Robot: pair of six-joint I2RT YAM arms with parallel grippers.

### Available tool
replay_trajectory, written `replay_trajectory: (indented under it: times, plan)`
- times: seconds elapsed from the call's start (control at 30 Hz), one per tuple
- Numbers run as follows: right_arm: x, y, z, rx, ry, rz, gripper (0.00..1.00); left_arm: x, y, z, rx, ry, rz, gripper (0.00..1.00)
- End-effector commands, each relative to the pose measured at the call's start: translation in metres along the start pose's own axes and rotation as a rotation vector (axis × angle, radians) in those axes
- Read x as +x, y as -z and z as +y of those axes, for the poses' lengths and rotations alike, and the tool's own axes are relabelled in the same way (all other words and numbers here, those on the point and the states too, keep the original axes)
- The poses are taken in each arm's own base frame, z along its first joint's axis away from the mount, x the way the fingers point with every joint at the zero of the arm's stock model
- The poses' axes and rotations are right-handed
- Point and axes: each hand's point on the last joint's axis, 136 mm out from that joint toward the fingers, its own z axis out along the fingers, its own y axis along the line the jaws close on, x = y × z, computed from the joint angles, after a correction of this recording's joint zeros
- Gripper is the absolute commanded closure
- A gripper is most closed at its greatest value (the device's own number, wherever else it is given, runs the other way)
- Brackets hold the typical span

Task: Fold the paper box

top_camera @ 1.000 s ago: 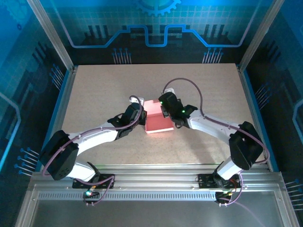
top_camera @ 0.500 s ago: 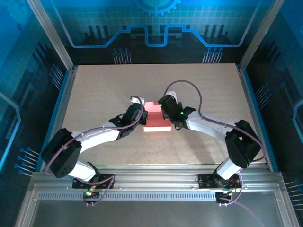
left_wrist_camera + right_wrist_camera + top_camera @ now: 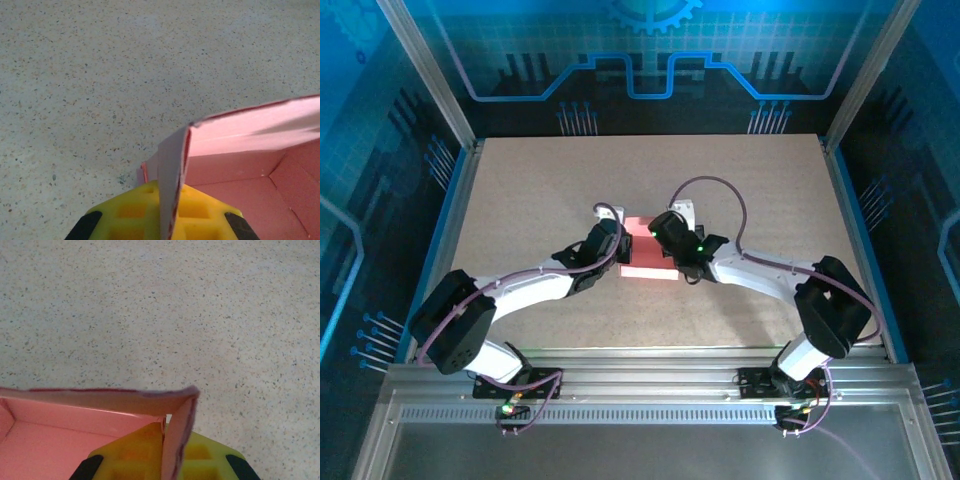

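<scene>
1. Speckled beige tabletop (image 3: 520, 190) inside a blue-panelled enclosure formed the work surface.
2. The paper box (image 3: 650, 262) sat near the middle of that surface as a pink, open-topped tray with its walls raised.
3. The left gripper (image 3: 618, 250) was clenched on the box's left wall. In the left wrist view, that thin card wall (image 3: 172, 170) stood upright between the yellow pads (image 3: 132, 212), and the box interior (image 3: 260, 195) lay to the right.
4. The right gripper (image 3: 665, 245) was clenched on the opposite wall. In the right wrist view, the wall (image 3: 176, 435) ran between the pads (image 3: 207, 455) and met a cross wall (image 3: 90, 399) at a corner, with the box floor (image 3: 60, 450) to the left.
5. Governing relation: the box lay directly between the two sets of jaws, touching both, so neither arm was nearer.
6. The box's long axis could not be determined, since the grippers covered part of it from above.
7. Judgement: the next fold probably depended on both walls staying upright and opposed.
</scene>
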Motion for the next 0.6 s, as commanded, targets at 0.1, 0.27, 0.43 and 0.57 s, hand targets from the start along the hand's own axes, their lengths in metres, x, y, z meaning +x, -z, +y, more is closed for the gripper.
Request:
replay_trajectory:
  times: [0.1, 0.27, 0.43, 0.57]
  plan:
    - [0.033, 0.015, 0.001, 0.047, -0.065, 0.025, 1.00, 0.014, 0.000, -0.021, 0.107, 0.017, 0.012, 1.00]
    - [0.046, 0.024, -0.002, 0.103, -0.133, 0.019, 1.00, 0.018, 0.006, -0.026, 0.168, -0.032, -0.049, 1.00]
    - [0.041, 0.040, 0.000, 0.173, -0.099, -0.032, 1.00, 0.022, 0.012, -0.018, 0.153, -0.125, -0.067, 1.00]
    - [0.032, 0.028, 0.005, 0.113, -0.022, -0.070, 1.00, 0.025, 0.015, -0.009, 0.131, -0.146, -0.098, 1.00]
